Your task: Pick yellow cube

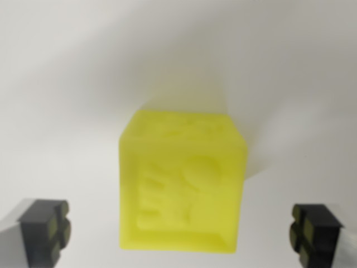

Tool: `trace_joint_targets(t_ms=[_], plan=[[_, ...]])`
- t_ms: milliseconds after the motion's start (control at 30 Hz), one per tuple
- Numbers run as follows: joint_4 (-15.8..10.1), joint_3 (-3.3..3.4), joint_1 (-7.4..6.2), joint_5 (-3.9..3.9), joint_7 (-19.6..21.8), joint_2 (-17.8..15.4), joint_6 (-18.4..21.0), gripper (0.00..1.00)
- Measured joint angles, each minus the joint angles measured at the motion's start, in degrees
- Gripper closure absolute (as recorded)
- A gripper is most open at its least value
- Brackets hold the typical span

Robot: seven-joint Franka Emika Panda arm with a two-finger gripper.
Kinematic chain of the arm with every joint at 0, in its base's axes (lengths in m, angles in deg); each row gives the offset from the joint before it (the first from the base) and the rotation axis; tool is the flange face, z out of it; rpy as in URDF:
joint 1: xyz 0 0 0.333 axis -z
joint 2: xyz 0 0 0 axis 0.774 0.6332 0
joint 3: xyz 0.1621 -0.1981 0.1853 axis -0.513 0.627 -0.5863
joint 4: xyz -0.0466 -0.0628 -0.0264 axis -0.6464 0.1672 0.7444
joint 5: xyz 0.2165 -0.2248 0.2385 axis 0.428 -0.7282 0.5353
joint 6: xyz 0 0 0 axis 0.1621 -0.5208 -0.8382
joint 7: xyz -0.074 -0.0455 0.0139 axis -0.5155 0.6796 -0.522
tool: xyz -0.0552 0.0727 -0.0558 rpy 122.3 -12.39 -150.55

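A yellow cube (183,181) with a raised relief on its near face fills the middle of the wrist view, resting on a white surface (67,84). My gripper (181,234) is open, its two black fingertips wide apart at the bottom corners. The left fingertip (46,230) and the right fingertip (313,233) stand on either side of the cube's lower part, each with a clear gap to it. Nothing is held. The picture is slightly blurred.
Soft grey shadows lie on the white surface behind and to the right of the cube. No other object shows in the view.
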Motion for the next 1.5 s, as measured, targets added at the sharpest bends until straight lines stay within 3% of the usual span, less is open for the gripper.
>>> trace_joint_targets(t_ms=[767,800,1000,1500], plan=[[1.75,-0.01,-0.38,1.82,-0.61,7.08,-5.14,0.0],[1.76,0.01,-0.41,1.88,-0.64,7.09,-5.14,1.0],[1.51,0.05,-0.42,1.86,-0.58,6.34,-4.64,1.0],[0.08,0.07,-0.24,0.73,0.24,0.91,-0.69,1.0]])
